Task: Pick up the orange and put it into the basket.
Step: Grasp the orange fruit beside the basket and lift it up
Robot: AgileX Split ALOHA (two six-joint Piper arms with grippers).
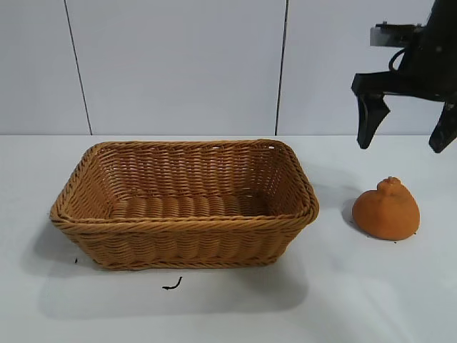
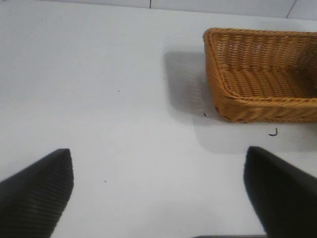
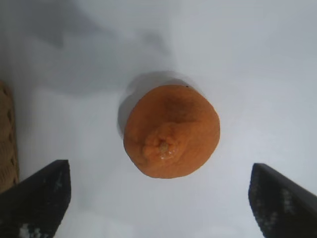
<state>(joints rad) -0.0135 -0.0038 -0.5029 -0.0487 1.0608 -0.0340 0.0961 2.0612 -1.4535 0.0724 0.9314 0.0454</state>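
The orange (image 1: pixel 386 209) sits on the white table to the right of the basket (image 1: pixel 186 221), its knobby neck up. My right gripper (image 1: pixel 403 136) hangs open above and a little behind the orange, not touching it. In the right wrist view the orange (image 3: pixel 172 131) lies below, between the spread fingers of the gripper (image 3: pixel 159 198). The basket is empty. My left gripper (image 2: pixel 158 191) is open over bare table; the basket (image 2: pixel 262 106) shows off to one side of it. The left arm does not show in the exterior view.
A small dark scrap (image 1: pixel 172 285) lies on the table in front of the basket. The basket's rim edge (image 3: pixel 6 144) shows at the side of the right wrist view. A white panelled wall stands behind the table.
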